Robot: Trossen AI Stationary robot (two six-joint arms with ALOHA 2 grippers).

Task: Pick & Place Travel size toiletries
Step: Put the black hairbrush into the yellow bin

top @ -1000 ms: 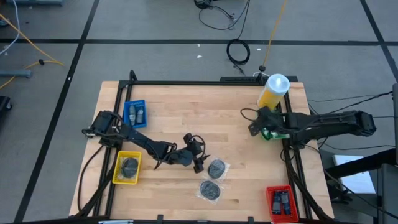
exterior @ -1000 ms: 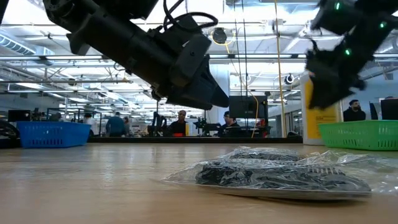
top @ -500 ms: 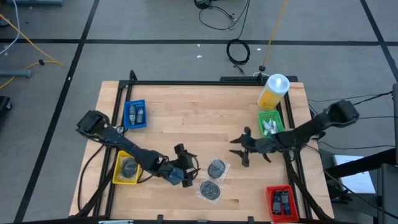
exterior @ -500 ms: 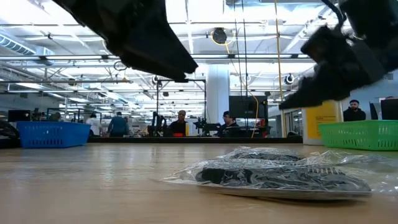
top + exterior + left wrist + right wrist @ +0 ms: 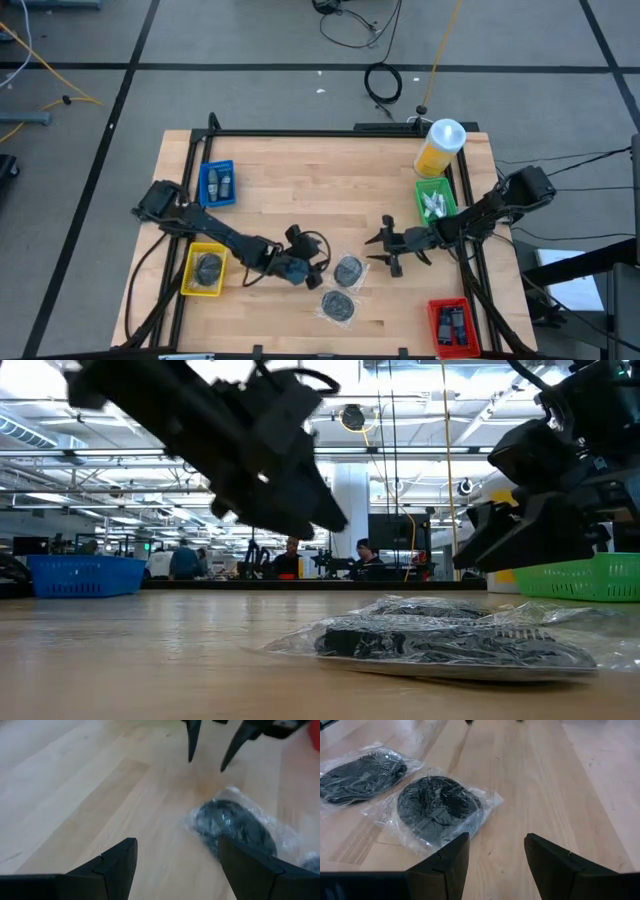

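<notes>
Two end effectors I see wide, empty: left end effector point(image 5: 318, 262) lower centre, right end effector point(image 5: 388, 246) beside bagged bundle point(image 5: 348, 271); toiletries point(image 5: 435, 205) in green bin point(image 5: 422, 188).

This is looking like a large open robotics lab or industrial workshop. Long ceiling lights point(image 5: 120, 455) are running under exposed beams, people point(image 5: 290, 557) are sitting at workstations behind the wooden desk point(image 5: 330, 180), and loose cables point(image 5: 382, 82) are lying across the grey floor point(image 5: 250, 100) marked with dark lines.
</notes>
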